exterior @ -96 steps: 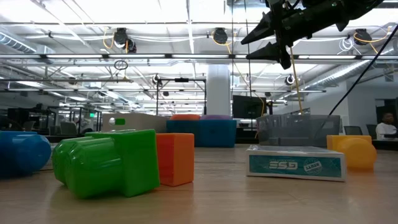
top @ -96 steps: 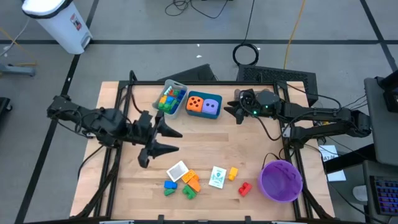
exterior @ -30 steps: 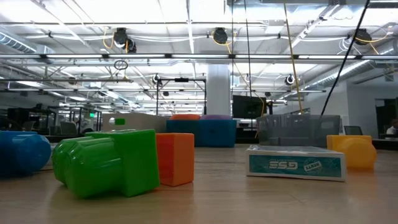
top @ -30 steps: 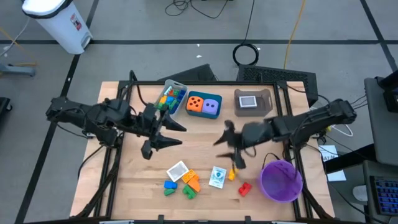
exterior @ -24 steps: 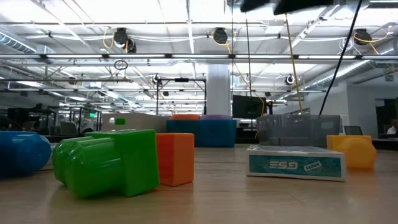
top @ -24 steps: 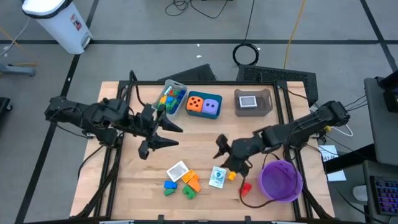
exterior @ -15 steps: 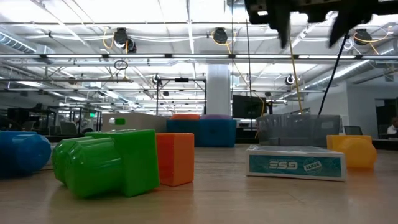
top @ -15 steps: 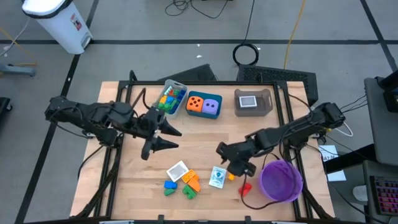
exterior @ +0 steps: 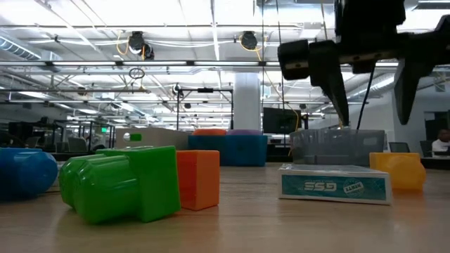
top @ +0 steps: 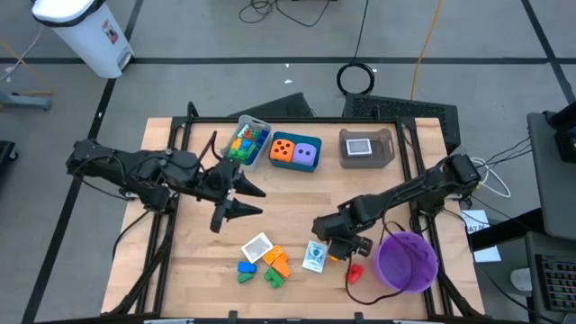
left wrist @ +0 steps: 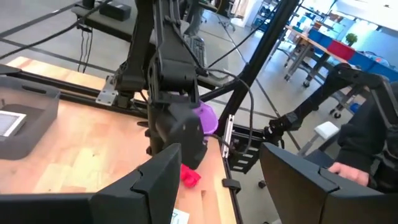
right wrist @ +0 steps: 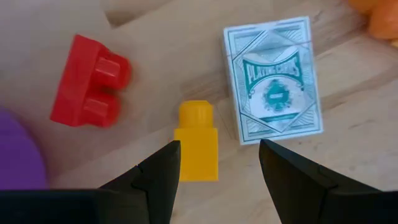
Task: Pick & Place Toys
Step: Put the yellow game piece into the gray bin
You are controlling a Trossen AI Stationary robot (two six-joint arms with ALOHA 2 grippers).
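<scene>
Yellow brick [right wrist: 198, 142] lies on the tabletop [top: 297, 198] directly below the right gripper [right wrist: 217, 163], whose jaws stand apart and empty. One red brick [right wrist: 90, 89] and one card pack [right wrist: 275, 79] flank it. Several bricks and two dice already sit in trays; about eight loose toys seem left. The left gripper [top: 230, 199] waits, jaws apart.

We see a wooden table [top: 297, 202]. At its far edge sit a grey tray of bricks [top: 246, 142], a blue tray [top: 295, 153] and another grey tray [top: 365, 148]. Near the front: brick cluster [top: 263, 264], card deck [top: 314, 256], yellow brick [right wrist: 197, 141], red brick [right wrist: 89, 90], purple bowl [top: 407, 262].
</scene>
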